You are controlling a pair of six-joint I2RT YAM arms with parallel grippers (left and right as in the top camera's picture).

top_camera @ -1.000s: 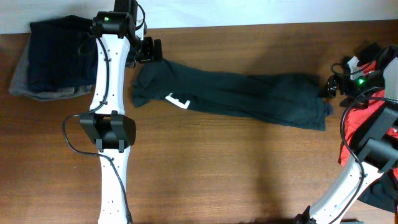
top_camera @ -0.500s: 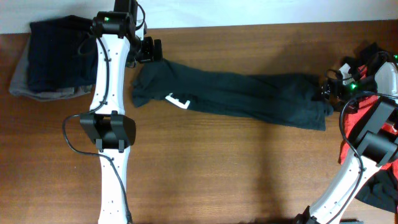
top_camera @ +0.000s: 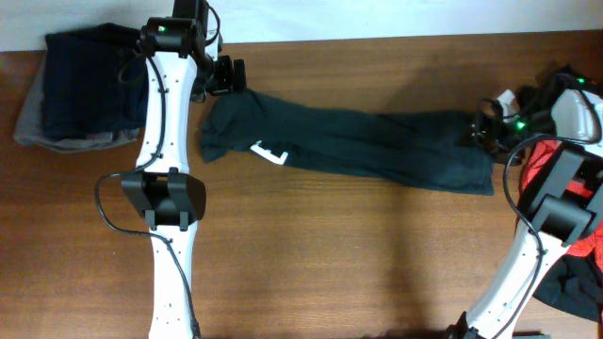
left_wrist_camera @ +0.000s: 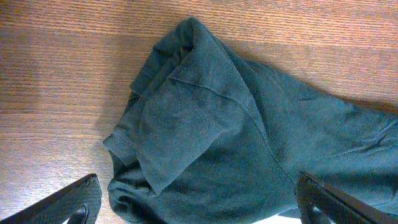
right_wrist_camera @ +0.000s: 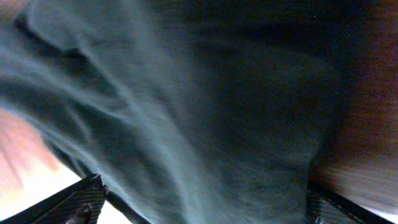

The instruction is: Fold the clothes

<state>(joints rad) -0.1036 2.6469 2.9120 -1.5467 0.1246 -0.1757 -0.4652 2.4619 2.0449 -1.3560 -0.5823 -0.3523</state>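
Jaws spread and empty, the right gripper (top_camera: 482,130) has slid inward onto the right end of the long dark-green garment (top_camera: 377,146), which lies stretched across the middle of the table (top_camera: 330,273); a pinch there looks ready. Farther back, the left gripper (top_camera: 229,75), jaws likewise apart and empty, waits unmoved at the garment's crumpled left end.

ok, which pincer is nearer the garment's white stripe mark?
Left. The left pincer is close by the white stripe mark; right pincer is at the far end of the garment.
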